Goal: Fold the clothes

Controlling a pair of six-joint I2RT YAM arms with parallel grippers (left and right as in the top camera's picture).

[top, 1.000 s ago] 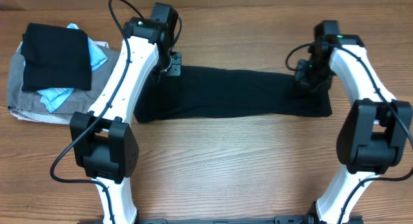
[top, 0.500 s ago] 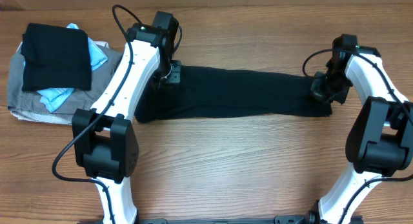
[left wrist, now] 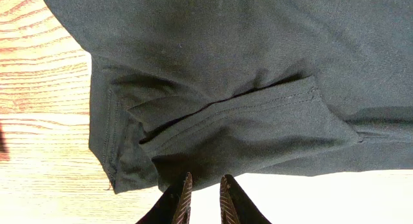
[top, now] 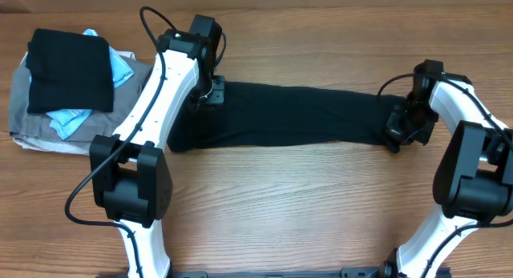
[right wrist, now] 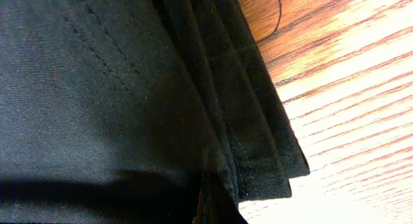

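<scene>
The black T-shirt (top: 288, 114), a soft matte knit with stitched hems, lies as a long folded band on the wood-grain table (top: 280, 206), spanning from one claw to the other. Right claw (top: 399, 134): clamped on the band's layered end. Left claw (left wrist: 202, 197): fingers narrowly apart at the fabric edge below a sleeve hem; grip cannot be determined.

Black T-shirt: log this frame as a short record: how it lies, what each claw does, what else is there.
shirt: black T-shirt, a long folded band across the table
left claw: fingers nearly together near its left end; grip unclear
right claw: shut on its right end
side pile: folded black garment over grey garment and light-blue garment, at left
</scene>
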